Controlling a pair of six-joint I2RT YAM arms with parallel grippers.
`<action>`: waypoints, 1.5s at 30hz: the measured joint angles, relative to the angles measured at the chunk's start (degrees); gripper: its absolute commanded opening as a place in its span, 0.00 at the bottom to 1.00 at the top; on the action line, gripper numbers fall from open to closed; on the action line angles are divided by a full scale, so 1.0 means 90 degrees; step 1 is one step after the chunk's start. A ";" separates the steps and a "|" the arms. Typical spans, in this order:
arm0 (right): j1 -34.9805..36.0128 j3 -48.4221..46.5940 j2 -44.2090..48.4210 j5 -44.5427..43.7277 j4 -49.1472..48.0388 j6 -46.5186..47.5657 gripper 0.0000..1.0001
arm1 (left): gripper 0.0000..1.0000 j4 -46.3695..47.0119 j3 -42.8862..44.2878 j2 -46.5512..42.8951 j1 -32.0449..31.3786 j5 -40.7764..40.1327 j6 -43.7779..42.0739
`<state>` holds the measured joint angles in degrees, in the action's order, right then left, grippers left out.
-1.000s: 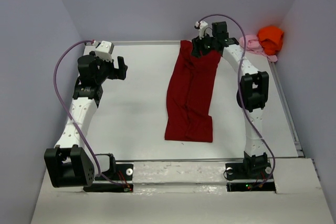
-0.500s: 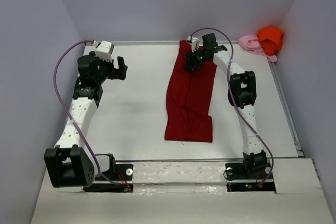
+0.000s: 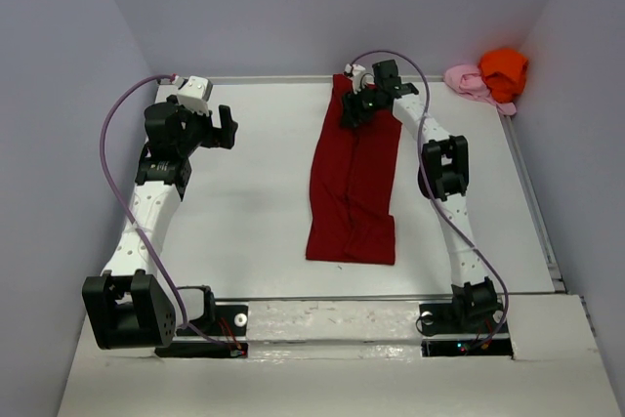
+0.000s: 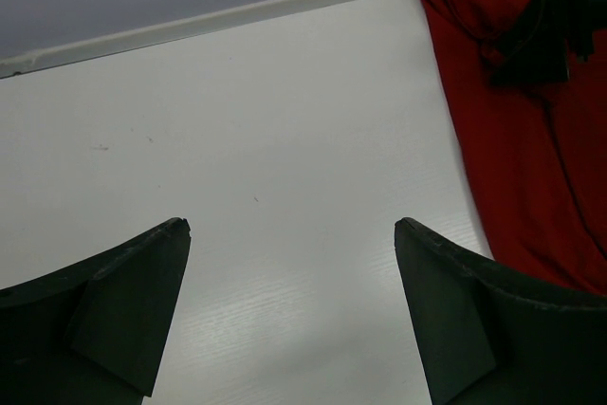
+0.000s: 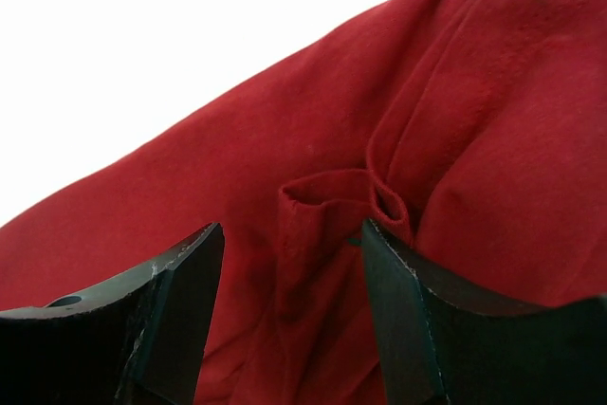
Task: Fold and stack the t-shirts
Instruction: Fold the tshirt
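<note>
White tabletop (image 3: 244, 212), boxed in by pale lavender walls (image 3: 293, 7) on three sides. We note the dark red t-shirt (image 3: 354, 183) lying flat as a long narrow strip right of the table's middle. It is folded lengthwise, with one end at the back edge and the other end toward the near edge. A crease runs down its length.

The pink t-shirt (image 3: 465, 79) and the orange t-shirt (image 3: 504, 67) sit bunched in the far right corner, touching each other. The orange one is against the wall. Both are well apart from the red one.

The right gripper (image 3: 354, 110) is over the far end of the dark red t-shirt. From its wrist view we see the jaws parted and nothing clamped. A small raised pleat (image 5: 341, 201) of red cloth lies just beyond the fingertips, between them. We cannot tell whether the fingers touch the cloth.

The left gripper (image 3: 228, 127) hangs over the left side of the table, well apart from all the shirts. Its jaws are spread wide and hold nothing. Its wrist view shows bare tabletop beneath, with the red cloth at the right edge.
</note>
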<state>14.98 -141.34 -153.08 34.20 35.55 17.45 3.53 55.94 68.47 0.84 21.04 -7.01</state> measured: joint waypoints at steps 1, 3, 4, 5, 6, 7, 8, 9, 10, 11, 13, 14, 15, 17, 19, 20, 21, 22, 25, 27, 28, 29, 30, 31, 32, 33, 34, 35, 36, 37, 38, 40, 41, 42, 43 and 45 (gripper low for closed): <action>0.0005 -0.0090 -0.0044 -0.0051 -0.0002 0.0032 0.66 | 0.99 0.0000 0.0000 -0.0005 0.0000 0.0000 0.0000; 0.0010 -0.0270 -0.0134 -0.0197 -0.0068 0.0153 0.66 | 0.99 0.0000 0.0000 -0.0010 0.0000 0.0002 0.0000; 0.0010 -0.0274 -0.0141 -0.0308 -0.0168 0.0260 0.66 | 0.99 0.0000 0.0000 -0.0012 0.0002 0.0005 0.0000; 0.0012 -0.0277 -0.0141 -0.0381 -0.0214 0.0306 0.66 | 0.99 -0.0005 0.0000 -0.0012 0.0002 0.0010 0.0000; 0.0012 -0.0279 -0.0143 -0.0476 -0.0306 0.0401 0.66 | 0.99 -0.0007 0.0000 -0.0012 0.0002 0.0015 0.0000; 0.0012 -0.0318 -0.0168 -0.0588 -0.0396 0.0515 0.66 | 0.99 -0.0010 0.0000 -0.0012 0.0002 0.0017 0.0000; 0.0012 -0.0381 -0.0214 -0.0704 -0.0510 0.0646 0.66 | 0.99 -0.0012 0.0000 -0.0012 0.0002 0.0019 0.0000; 0.0012 -0.0408 -0.0243 -0.0792 -0.0600 0.0733 0.66 | 0.99 -0.0015 0.0000 -0.0012 0.0002 0.0019 0.0000; 0.0012 -0.0413 -0.0267 -0.0894 -0.0702 0.0843 0.66 | 0.99 -0.0017 0.0000 -0.0012 0.0002 0.0019 0.0000; 0.0012 -0.0425 -0.0306 -0.1010 -0.0816 0.0950 0.66 | 0.99 -0.0022 0.0000 -0.0012 0.0002 0.0022 0.0000; 0.0012 -0.0449 -0.0391 -0.1185 -0.1025 0.1171 0.66 | 0.99 -0.0032 0.0000 -0.0012 0.0007 0.0022 0.0000; 0.0012 -0.0459 -0.0459 -0.1316 -0.1173 0.1314 0.66 | 0.99 -0.0036 0.0000 -0.0012 0.0010 0.0022 0.0000; 0.0019 -0.0478 -0.0522 -0.1362 -0.1265 0.1384 0.66 | 0.99 -0.0041 0.0000 -0.0012 0.0017 0.0024 0.0000; 0.0036 -0.0617 -0.0641 -0.1484 -0.1486 0.1613 0.66 | 0.99 -0.0041 0.0000 -0.0012 0.0034 0.0024 0.0000; 0.0053 -0.0731 -0.0712 -0.1593 -0.1603 0.1727 0.66 | 0.99 -0.0041 0.0000 -0.0012 0.0044 0.0024 0.0000; 0.0053 -0.0760 -0.0724 -0.1649 -0.1637 0.1746 0.66 | 0.99 -0.0044 0.0000 -0.0012 0.0044 0.0024 -0.0002; 0.0056 -0.0797 -0.0724 -0.1666 -0.1637 0.1744 0.65 | 0.99 -0.0041 0.0000 -0.0012 0.0044 0.0029 -0.0002; 0.0058 -0.0843 -0.0724 -0.1664 -0.1622 0.1710 0.64 | 0.99 -0.0041 0.0000 -0.0012 0.0046 0.0034 -0.0002; 0.0058 -0.0971 -0.0651 -0.1571 -0.1506 0.1481 0.64 | 0.99 -0.0041 0.0000 -0.0010 0.0044 0.0083 0.0000; 0.0058 -0.0799 -0.0335 -0.1498 -0.1333 0.1290 0.64 | 0.99 -0.0036 0.0000 -0.0010 0.0044 0.0138 0.0000; 0.0058 -0.0469 -0.0049 -0.1462 -0.1282 0.1195 0.64 | 0.99 -0.0036 0.0000 -0.0010 0.0044 0.0170 0.0002; 0.0058 -0.0114 0.0304 -0.1438 -0.1258 0.1149 0.64 | 0.99 -0.0034 0.0000 -0.0010 0.0044 0.0189 0.0005; 0.0058 0.0551 0.1013 -0.1416 -0.1144 0.1088 0.64 | 0.99 -0.0015 0.0000 -0.0010 0.0044 0.0236 0.0007; 0.0058 0.1003 0.1566 -0.1392 -0.1005 0.1035 0.64 | 0.99 0.0010 0.0000 -0.0010 0.0044 0.0282 0.0012; 0.0058 0.1253 0.1921 -0.1345 -0.0991 0.0988 0.64 | 0.99 0.0032 -0.0002 -0.0012 0.0044 0.0350 0.0027; 0.0053 0.2047 0.2747 -0.1302 -0.1205 0.0930 0.64 | 0.99 0.0066 -0.0012 -0.0027 0.0044 0.0442 0.0051; 0.0051 0.2754 0.3500 -0.1212 -0.1207 0.0889 0.64 | 0.99 0.0090 -0.0012 -0.0027 0.0044 0.0554 0.0078; 0.0051 0.3232 0.4087 -0.1127 -0.1185 0.0857 0.63 | 0.99 0.0104 -0.0012 -0.0032 0.0044 0.0646 0.0107; 0.0051 0.4194 0.5134 -0.0996 -0.1404 0.0821 0.63 | 0.99 0.0134 -0.0012 -0.0024 0.0046 0.0835 0.0151; 0.0053 0.4736 0.5758 -0.0884 -0.1452 0.0789 0.63 | 0.99 0.0151 -0.0012 -0.0012 0.0049 0.0988 0.0189; 0.0053 0.5268 0.6329 -0.0753 -0.1506 0.0809 0.63 | 0.99 0.0170 -0.0012 0.0049 0.0049 0.1183 0.0228; 0.0056 0.6399 0.7295 -0.0578 -0.1705 0.0952 0.63 | 0.99 0.0257 0.0005 0.0301 0.0053 0.1756 0.0223; 0.0063 0.7091 0.7788 -0.0537 -0.1685 0.1141 0.63 | 0.99 0.0117 0.0070 0.0498 0.0049 0.2074 0.0109; 0.0070 0.7560 0.8089 -0.0508 -0.1625 0.1263 0.63 | 0.99 -0.0053 0.0189 0.0823 0.0022 0.2310 -0.0053; 0.0090 0.8306 0.8478 -0.0510 -0.1637 0.1586 0.63 | 0.99 -0.0231 0.0306 0.1149 -0.0032 0.2465 -0.0262; 0.0104 0.9309 0.8884 -0.0593 -0.1479 0.2038 0.63 | 0.99 -0.0464 0.0282 0.1656 -0.0243 0.2431 -0.0712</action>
<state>15.92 -57.56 -73.12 28.86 22.24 35.79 -0.64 58.48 83.37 -1.34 42.92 -13.41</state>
